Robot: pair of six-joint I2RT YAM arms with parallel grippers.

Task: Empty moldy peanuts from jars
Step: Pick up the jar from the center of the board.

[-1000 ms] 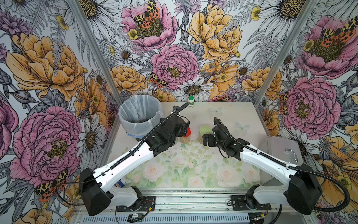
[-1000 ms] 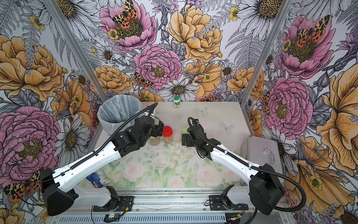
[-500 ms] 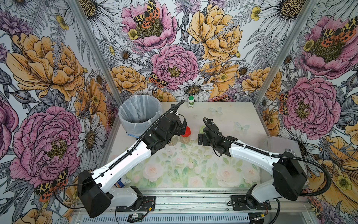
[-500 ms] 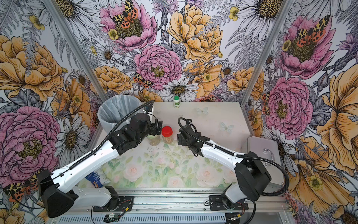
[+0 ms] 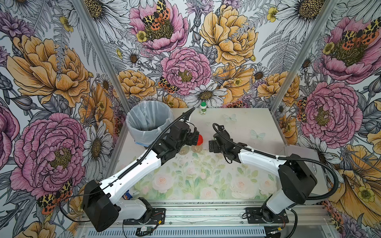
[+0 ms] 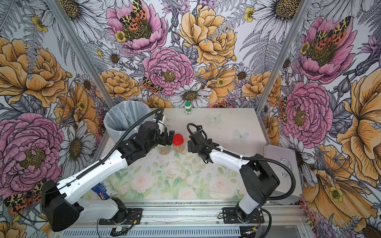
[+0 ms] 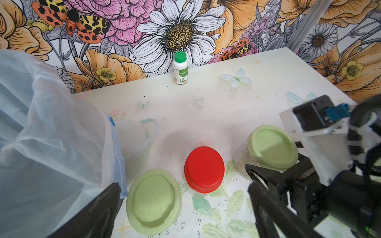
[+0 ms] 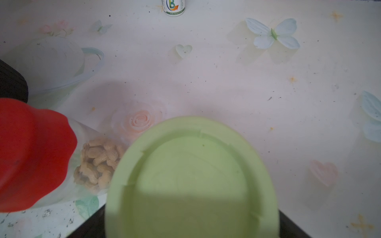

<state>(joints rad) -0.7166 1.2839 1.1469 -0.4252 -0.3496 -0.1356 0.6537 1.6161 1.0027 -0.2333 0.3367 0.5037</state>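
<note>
Lined bin (image 5: pixel 144 131): left of centre in both top views, standing at the table's (image 6: pixel 226 127) left edge.

Left claw (image 6: pixel 167 139): just right of the bin. My jaws are spread wide and nothing sits between them. I hang over the left green-lidded jar (image 7: pixel 153 201), which is capped. In the top views only its glass base shows beneath my wrist, with a few nuts inside.

Red-lidded jar (image 6: pixel 178 142): at frame centre, just beside the first jar. It is upright on the table with its lid on. The peanuts (image 8: pixel 99 162) are heaped in its lower part and show through the glass.

White bottle (image 5: pixel 203 108): higher in the frame, at the back wall, well apart from the jars.

Right green-lidded jar (image 7: pixel 272 146): just right of the red lid, capped. The top views hide it under my right claw (image 5: pixel 212 144).

Right claw: spread to full width, with one finger on each side of that jar. Its lid fills the lower centre of the right wrist view. That view is blurred at the edges, so I cannot confirm whether my pads touch the glass.
</note>
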